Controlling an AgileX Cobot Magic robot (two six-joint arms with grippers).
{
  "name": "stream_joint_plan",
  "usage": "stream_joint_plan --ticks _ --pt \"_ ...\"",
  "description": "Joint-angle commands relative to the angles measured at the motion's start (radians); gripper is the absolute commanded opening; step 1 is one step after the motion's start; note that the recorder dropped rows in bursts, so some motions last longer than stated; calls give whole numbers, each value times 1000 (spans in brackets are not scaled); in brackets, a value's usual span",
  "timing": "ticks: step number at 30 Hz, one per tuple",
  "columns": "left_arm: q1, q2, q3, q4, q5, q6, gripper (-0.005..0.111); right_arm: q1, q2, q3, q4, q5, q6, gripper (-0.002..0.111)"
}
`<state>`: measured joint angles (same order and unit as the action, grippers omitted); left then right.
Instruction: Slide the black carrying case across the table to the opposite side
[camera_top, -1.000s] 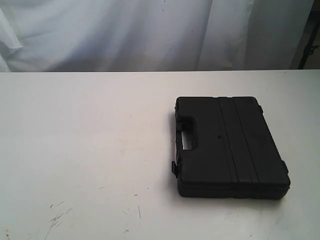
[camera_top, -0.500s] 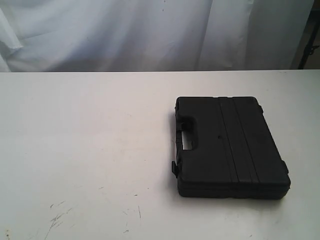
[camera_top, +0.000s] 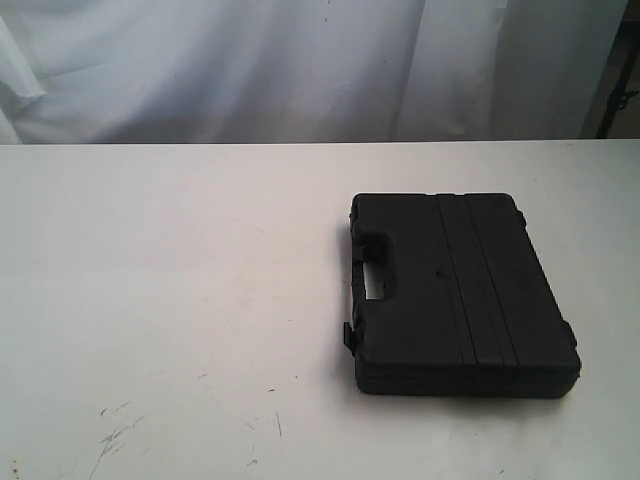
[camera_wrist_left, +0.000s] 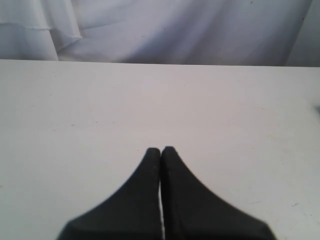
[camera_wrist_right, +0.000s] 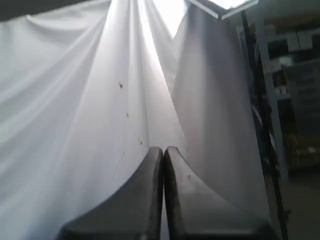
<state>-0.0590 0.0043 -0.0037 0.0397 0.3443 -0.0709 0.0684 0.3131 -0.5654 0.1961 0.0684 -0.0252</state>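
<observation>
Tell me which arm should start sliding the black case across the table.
Probably the right. The black case lies on the right half of the table, so that arm can push it leftward. The right hand, shut, faces the curtain and must drop first. The left hand, shut, faces only tabletop.

A white cloth curtain (camera_top: 300, 70) hangs in soft vertical folds just behind the far edge of the worktop (camera_top: 150, 250) and fills the back of the exterior view. The worktop is white and matt, with dark scuff marks (camera_top: 115, 430) near its front left corner. At the curtain's right end a dark stand (camera_top: 612, 100) shows. In the right wrist view a bright patch (camera_wrist_right: 165, 12) glows through the cloth near the top, and small red specks (camera_wrist_right: 120, 85) dot one fold. Beside the curtain stands a dark metal shelving rack (camera_wrist_right: 280, 100), its contents blurred, above a dim floor (camera_wrist_right: 300, 215). The light over the worktop is even and soft.
</observation>
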Motion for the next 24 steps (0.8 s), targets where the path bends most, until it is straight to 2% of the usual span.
stream_joint_plan --ticks 1,7,12,16,24 --pt "1 -4 4 0 -10 -2 0 1 187 -97 4 249 -56 0" --pt "1 -4 4 0 -10 -2 0 1 404 -113 32 539 -74 0" --pt "1 -4 4 0 -10 -2 0 1 498 -113 30 775 -74 0" --pt "1 -4 4 0 -10 -2 0 1 524 -113 38 785 -77 0" --pt "1 -4 4 0 -10 -2 0 1 542 -124 216 710 -141 0"
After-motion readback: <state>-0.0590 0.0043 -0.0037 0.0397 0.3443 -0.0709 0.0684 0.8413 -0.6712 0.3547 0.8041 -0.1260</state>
